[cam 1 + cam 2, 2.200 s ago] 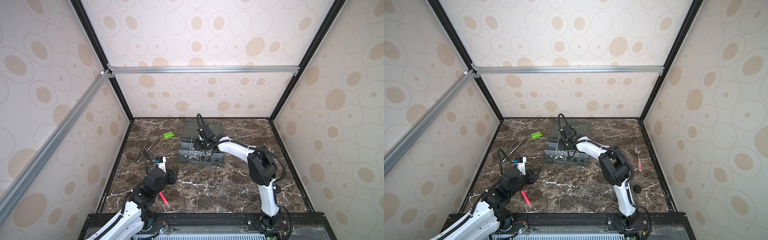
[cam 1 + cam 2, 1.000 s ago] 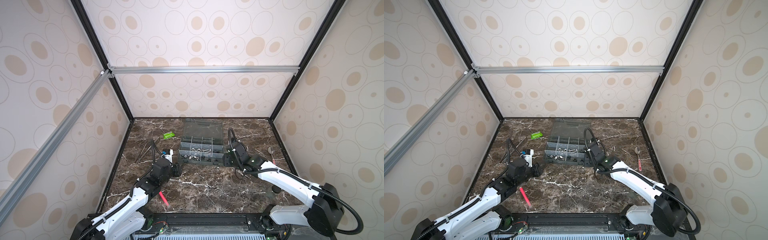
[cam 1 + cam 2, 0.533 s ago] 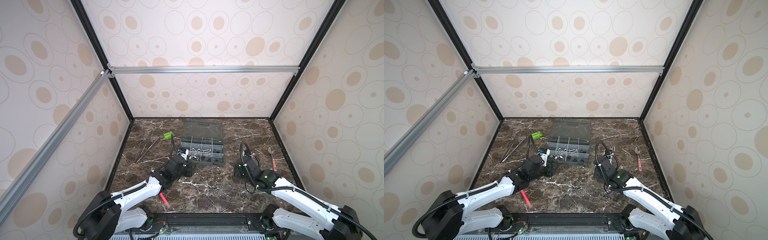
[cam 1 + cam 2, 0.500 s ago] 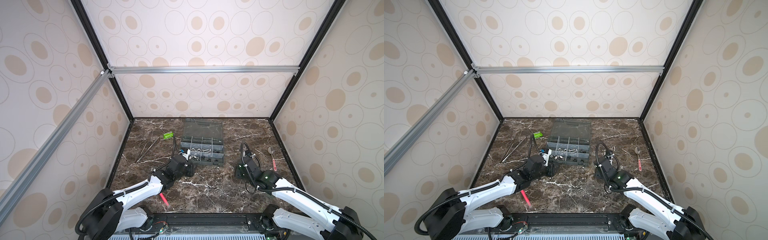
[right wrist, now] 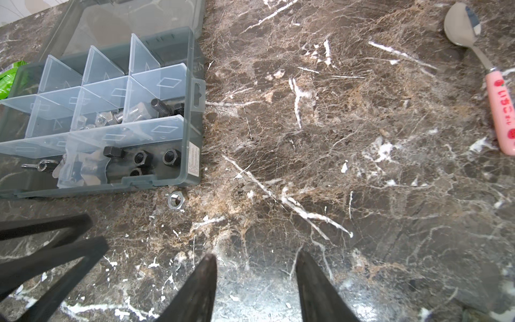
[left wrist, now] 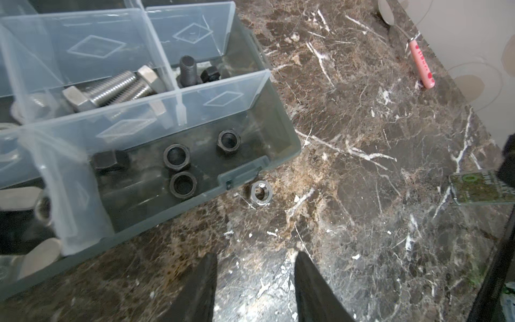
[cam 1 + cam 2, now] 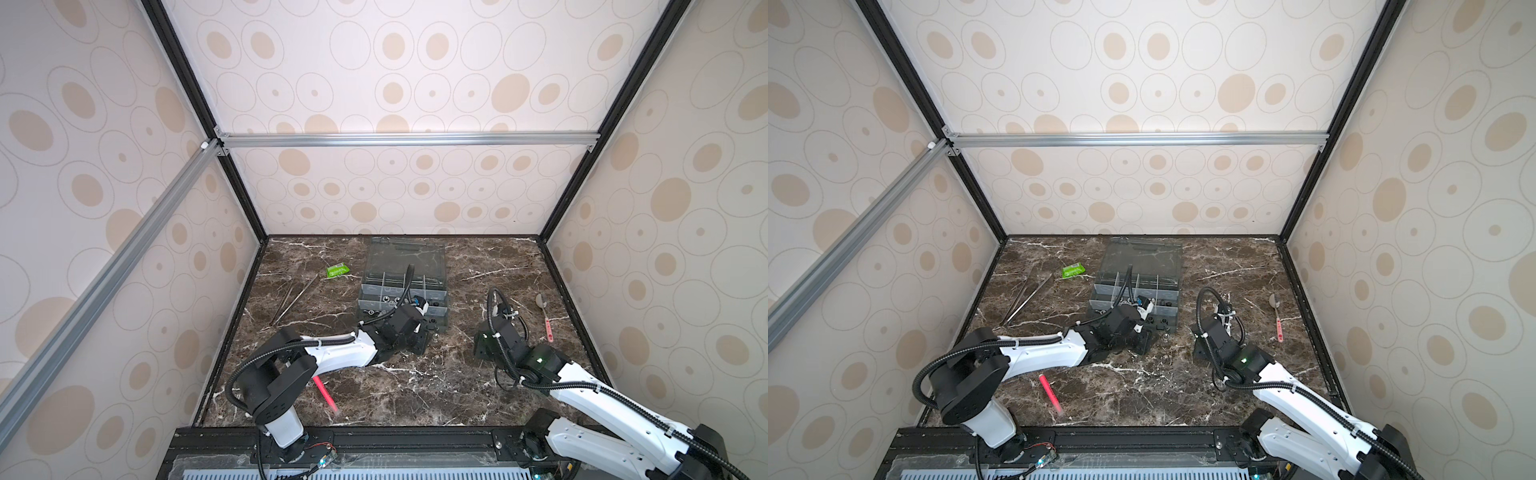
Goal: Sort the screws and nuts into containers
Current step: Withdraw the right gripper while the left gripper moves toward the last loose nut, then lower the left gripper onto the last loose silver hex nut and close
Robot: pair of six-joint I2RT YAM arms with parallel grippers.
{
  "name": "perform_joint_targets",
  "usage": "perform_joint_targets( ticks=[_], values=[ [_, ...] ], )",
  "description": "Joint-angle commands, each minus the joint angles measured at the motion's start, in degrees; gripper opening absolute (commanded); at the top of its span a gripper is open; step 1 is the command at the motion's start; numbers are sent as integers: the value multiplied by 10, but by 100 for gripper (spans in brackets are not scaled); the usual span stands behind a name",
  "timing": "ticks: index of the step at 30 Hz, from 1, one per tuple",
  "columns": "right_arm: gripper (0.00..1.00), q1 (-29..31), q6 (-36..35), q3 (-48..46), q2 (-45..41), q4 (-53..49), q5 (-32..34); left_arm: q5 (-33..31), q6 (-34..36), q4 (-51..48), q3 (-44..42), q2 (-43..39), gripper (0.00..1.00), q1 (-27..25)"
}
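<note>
My left gripper (image 6: 255,259) hangs low over the table (image 6: 362,167) with its jaws apart and nothing between them; my right gripper (image 5: 255,259) stands the same way, parted and empty, off to the right of the organiser box (image 5: 197,131). One loose silver nut (image 6: 261,192) lies flat on the stone just outside the box's near corner, beside the latch tab, with only bare stone between it and my left fingertips (image 6: 200,290). In the right wrist view my left fingers (image 5: 69,255) show as black wedges near that same nut. Further off lie a spoon (image 5: 498,111) with a pink handle on the right, long tweezers (image 7: 297,297) and a green packet (image 7: 336,271) on the left, and a pink pen (image 7: 325,392) near the front edge. The box is smoky grey plastic with thin clear dividers (image 6: 92,47) stamped with diamonds, its lid (image 7: 403,253) laid open behind. The corner compartment (image 6: 278,120) holds black nuts (image 6: 176,156), hexagonal with round holes; behind it stands a black screw (image 6: 187,69), and one cell over lie threaded silver screws (image 6: 117,87) with hex heads. The table is dark brown marble veined in white, faintly glossy. Cream walls (image 7: 395,62) printed with beige ovals close the cell, edged with black posts (image 7: 625,83) and aluminium rails (image 7: 407,139).
</note>
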Motion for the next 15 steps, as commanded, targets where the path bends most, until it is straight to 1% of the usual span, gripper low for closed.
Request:
perform_joint_targets(
  ticks=[1,8,15],
  values=[
    [50,-2,14,-8,-2,-9,9,-7,36,-28,42,26,46,-8],
    [50,-2,20,-13,-3,-6,7,-5,53,-32,78,79,46,-15],
    [50,-2,26,-19,-5,4,1,-11,58,-34,100,114,46,-19]
  ],
)
